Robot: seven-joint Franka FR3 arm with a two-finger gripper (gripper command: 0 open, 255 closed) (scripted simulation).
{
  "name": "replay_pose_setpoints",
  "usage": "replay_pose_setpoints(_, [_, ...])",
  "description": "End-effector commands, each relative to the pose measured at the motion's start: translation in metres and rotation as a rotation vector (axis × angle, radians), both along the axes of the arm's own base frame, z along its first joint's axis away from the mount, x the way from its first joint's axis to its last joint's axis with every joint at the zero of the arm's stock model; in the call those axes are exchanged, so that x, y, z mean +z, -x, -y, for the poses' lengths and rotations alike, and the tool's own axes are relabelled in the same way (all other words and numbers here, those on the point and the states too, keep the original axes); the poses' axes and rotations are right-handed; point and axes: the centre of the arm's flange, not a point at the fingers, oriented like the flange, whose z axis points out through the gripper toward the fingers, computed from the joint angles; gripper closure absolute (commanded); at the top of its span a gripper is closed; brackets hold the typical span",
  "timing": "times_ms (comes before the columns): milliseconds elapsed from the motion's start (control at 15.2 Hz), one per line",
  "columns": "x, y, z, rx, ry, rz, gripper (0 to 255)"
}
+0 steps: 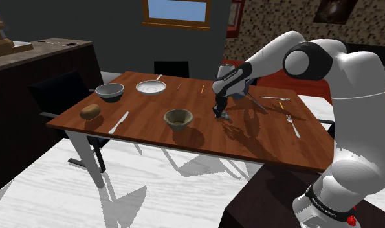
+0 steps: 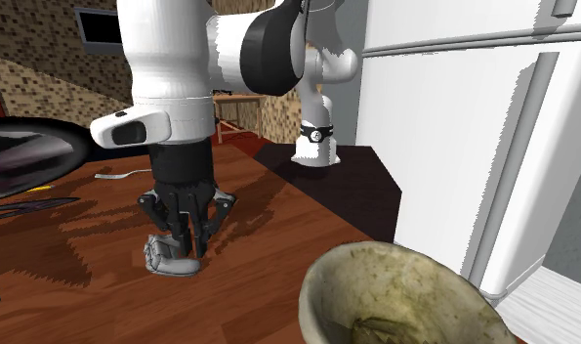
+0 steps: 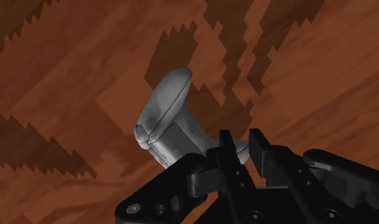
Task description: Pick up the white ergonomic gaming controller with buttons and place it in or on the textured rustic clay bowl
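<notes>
The jaws look clenched on the near end of the controller, low over the tabletop; next, lift it across to the bowl.

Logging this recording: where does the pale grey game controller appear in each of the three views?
Shoulder view: the controller lies on the table, right of centre, under the gripper and right of the clay bowl.
Second exterior view: lower left, left of the bowl.
Wrist view: just ahead of the fingers, one end clasped between them.
Shared landmark: the gripper on the brown wooden table.
</notes>
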Motion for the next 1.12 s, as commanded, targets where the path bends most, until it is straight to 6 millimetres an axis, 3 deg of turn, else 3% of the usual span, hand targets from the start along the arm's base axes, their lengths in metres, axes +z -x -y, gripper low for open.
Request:
replay_pose_setpoints(0, [-0.002, 0.002, 0.004, -0.008, 0.001, -0.005, 255])
replay_pose_setpoints(396, [0.0, 0.004, 0.001, -0.003, 0.0, -0.002, 255])
replay_pose_setpoints(462, [0.0, 0.004, 0.001, -0.003, 0.0, -0.002, 0])
replay_pose_setpoints(726, [0.008, 0.046, 0.023, 0.467, 0.2, 0.202, 0])
replay_pose_setpoints(1056, [-0.017, 0.039, 0.027, 0.467, 0.2, 0.202, 0])
